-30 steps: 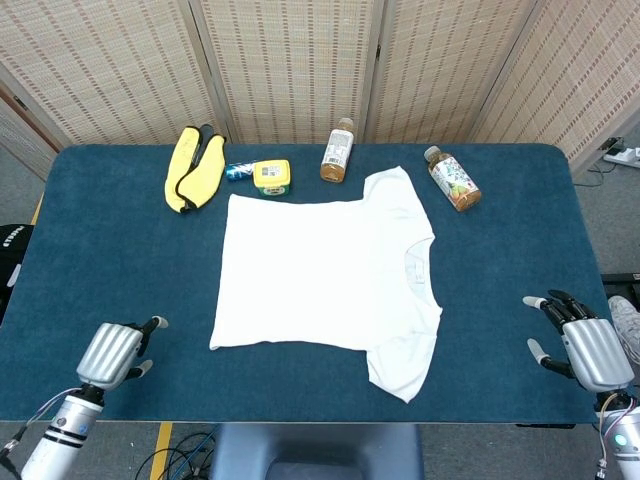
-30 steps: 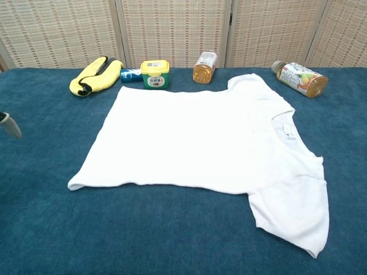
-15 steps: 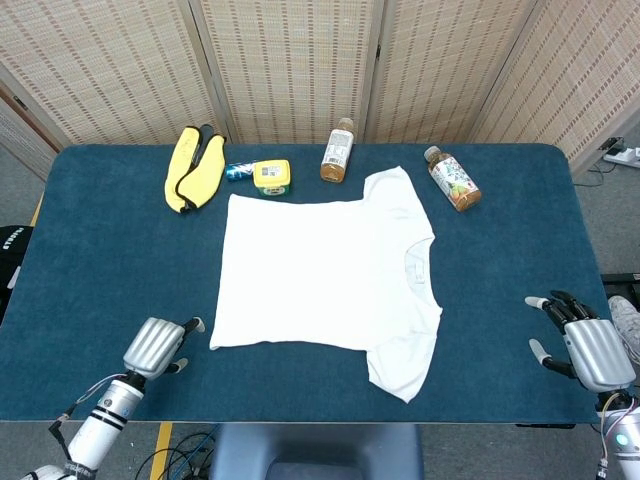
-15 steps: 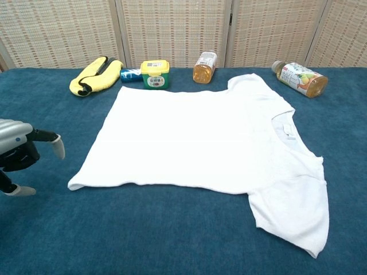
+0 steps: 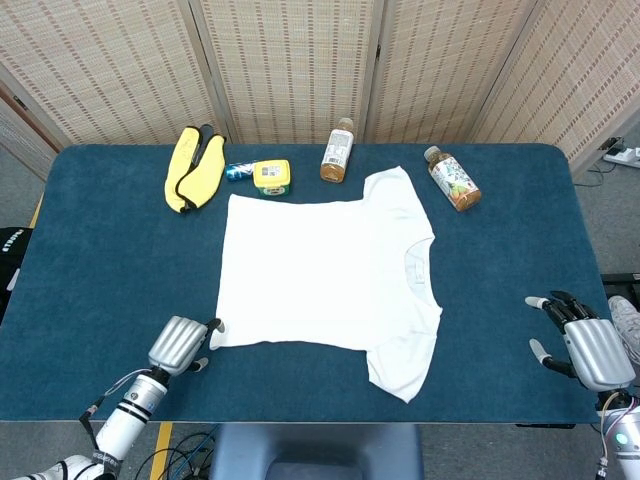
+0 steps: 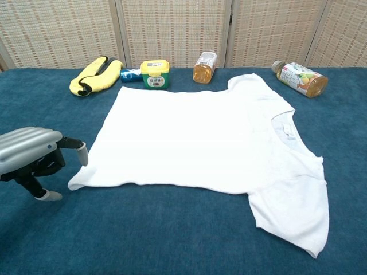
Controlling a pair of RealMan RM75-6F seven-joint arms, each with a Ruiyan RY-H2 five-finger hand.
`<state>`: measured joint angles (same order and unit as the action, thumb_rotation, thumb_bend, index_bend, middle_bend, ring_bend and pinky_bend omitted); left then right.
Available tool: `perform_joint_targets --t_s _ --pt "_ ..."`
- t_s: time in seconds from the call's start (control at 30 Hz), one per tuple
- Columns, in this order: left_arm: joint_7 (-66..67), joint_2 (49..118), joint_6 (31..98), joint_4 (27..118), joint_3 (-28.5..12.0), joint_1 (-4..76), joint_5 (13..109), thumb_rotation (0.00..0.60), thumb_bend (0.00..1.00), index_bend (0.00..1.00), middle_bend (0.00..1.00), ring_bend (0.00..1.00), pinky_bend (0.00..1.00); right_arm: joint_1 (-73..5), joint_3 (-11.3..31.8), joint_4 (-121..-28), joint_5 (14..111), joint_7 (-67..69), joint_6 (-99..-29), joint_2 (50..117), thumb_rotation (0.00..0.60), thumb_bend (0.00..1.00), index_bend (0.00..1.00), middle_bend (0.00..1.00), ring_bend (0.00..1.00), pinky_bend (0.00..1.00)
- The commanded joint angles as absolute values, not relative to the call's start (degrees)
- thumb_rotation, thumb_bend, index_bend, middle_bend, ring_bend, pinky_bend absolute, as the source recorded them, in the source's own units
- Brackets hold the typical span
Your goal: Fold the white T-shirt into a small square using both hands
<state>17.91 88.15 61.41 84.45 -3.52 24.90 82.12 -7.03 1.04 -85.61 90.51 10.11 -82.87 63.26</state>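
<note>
At three o'clock from your left hand (image 5: 180, 343), whose fingers (image 6: 79, 150) are spread and empty, lies the white T-shirt (image 5: 325, 271) hem corner, nearly touching; your right hand (image 5: 588, 350) waits open, well apart.

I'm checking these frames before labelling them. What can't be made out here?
- Right hand: absent from the chest view; the head view shows only its back.
- Left hand: whether it touches the T-shirt corner is unclear in both views.
- Small blue item beside the yellow tub: too small to identify.
- Bottle labels: unreadable.
</note>
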Motion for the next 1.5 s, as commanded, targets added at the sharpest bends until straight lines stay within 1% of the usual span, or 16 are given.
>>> perform_joint_targets --t_s 0.03,0.3,1.03,1.5 --pt "18.98 89.81 60.76 83.64 -4.23 25.76 80.66 0.600 0.14 0.41 0.95 0.88 0.98 -7.02 1.03 -85.67 90.46 10.08 -82.83 63.18 0.600 0.34 0.22 0.32 0.20 0.29" --pt "21.68 92.84 59.73 81.65 -5.32 27.13 76.89 0.600 0.14 0.42 0.95 0.88 0.98 -6.94 1.07 -85.81 90.25 10.03 -82.80 62.87 0.600 0.34 0.22 0.32 0.21 0.29" --pt "21.11 94.22 60.08 78.26 -6.26 28.67 73.06 0.600 0.14 0.45 0.95 0.88 0.98 -7.36 1.19 -86.29 89.93 9.33 -81.89 62.83 0.600 0.34 0.22 0.32 0.24 0.29" --pt "17.74 95.29 61.11 76.02 -5.95 29.30 74.49 0.600 0.26 0.50 0.95 0.89 0.99 -7.38 1.18 -86.28 89.71 9.19 -81.71 62.92 0.600 0.34 0.22 0.33 0.25 0.29"
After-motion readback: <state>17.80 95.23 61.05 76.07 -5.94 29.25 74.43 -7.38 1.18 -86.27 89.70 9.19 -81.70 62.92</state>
